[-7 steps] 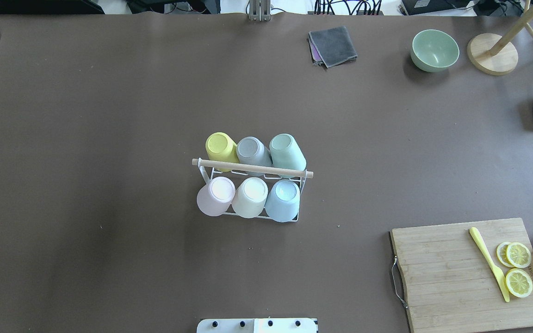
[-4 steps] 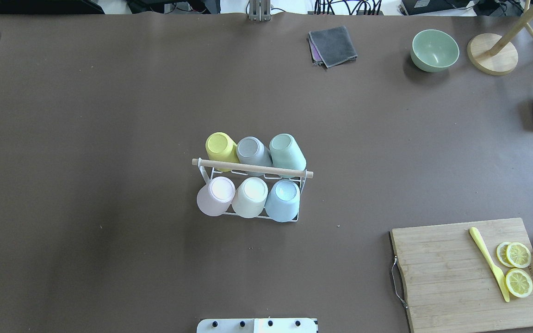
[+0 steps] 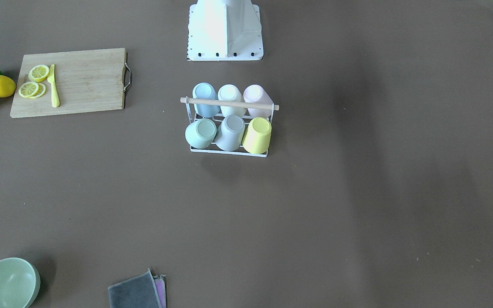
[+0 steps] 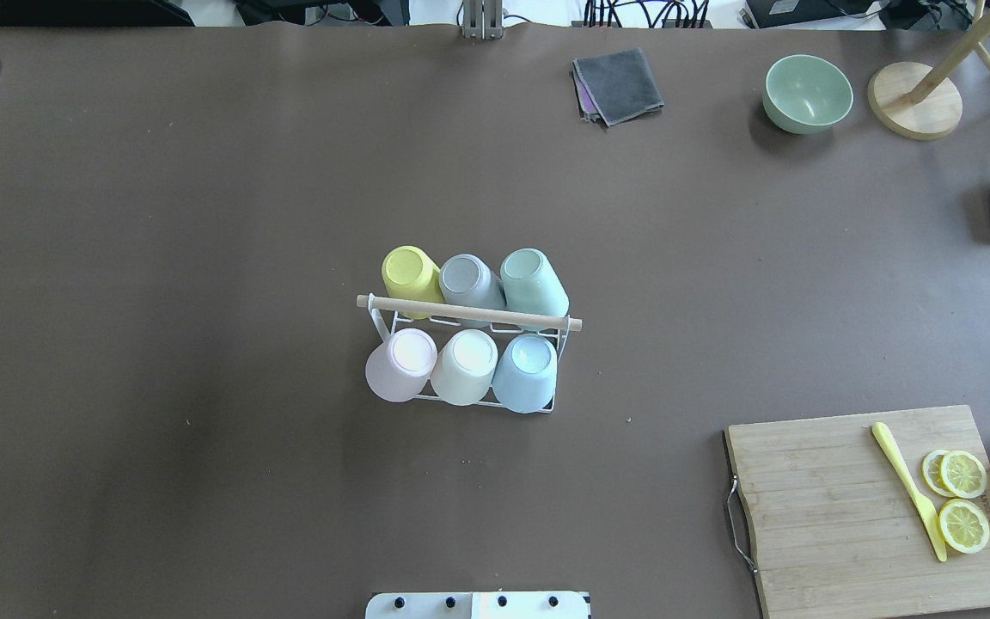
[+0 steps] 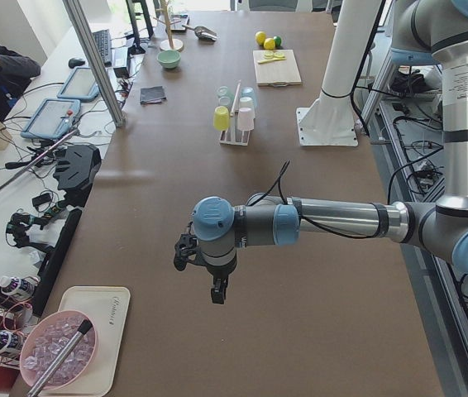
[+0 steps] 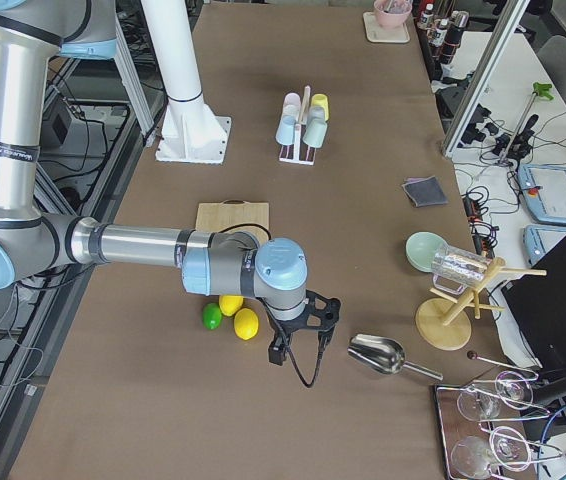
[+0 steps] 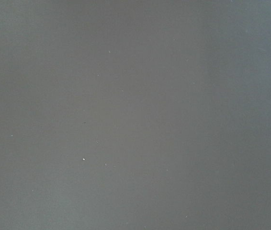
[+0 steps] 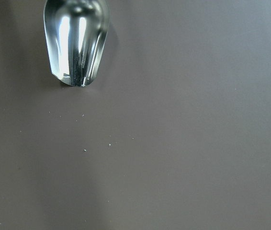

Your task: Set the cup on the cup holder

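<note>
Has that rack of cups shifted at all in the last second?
No. The rack keeps the same spot relative to the cutting board in the overhead view.

The left arm (image 5: pixel 333 219) stretches out with its forearm level, and the left gripper (image 5: pixel 217 291) points straight down (jaw state unreadable from here). The right arm (image 6: pixel 143 248) reaches out likewise, its right gripper (image 6: pixel 277 353) hanging downward, equally unclear.

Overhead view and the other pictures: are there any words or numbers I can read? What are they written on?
Cutting board: a small dark mark at its edge beside the lemon slices, too small to read.
White tray: a curly mark near its rim, too blurred to read.
Cups and cup holder: no writing shows.
Nothing else can be read.
</note>
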Tool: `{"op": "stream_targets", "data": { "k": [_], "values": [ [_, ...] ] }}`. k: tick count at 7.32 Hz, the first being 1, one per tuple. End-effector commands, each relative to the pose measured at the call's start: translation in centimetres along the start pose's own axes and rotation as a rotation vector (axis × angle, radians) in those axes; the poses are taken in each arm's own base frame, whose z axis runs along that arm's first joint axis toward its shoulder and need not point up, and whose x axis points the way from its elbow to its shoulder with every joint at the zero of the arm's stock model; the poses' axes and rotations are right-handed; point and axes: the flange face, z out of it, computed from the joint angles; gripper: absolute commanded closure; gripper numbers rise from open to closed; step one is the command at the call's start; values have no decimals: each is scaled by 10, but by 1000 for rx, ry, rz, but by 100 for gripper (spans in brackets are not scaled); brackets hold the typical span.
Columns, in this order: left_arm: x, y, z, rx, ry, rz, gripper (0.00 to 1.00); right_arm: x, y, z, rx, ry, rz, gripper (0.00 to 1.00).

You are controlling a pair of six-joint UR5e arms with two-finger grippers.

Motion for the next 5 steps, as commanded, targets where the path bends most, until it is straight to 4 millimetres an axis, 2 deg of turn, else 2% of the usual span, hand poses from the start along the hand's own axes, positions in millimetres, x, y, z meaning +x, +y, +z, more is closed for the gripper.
{"op": "stream_targets", "data": {
  "k": [1,5],
  "values": [
    [0,0,0,-1,0,2,1,1,0,1,5,0,-7,0],
    [1,-1,-1,3,1,4,1,1,1,1,4,-1,-6,0]
  ]
}}
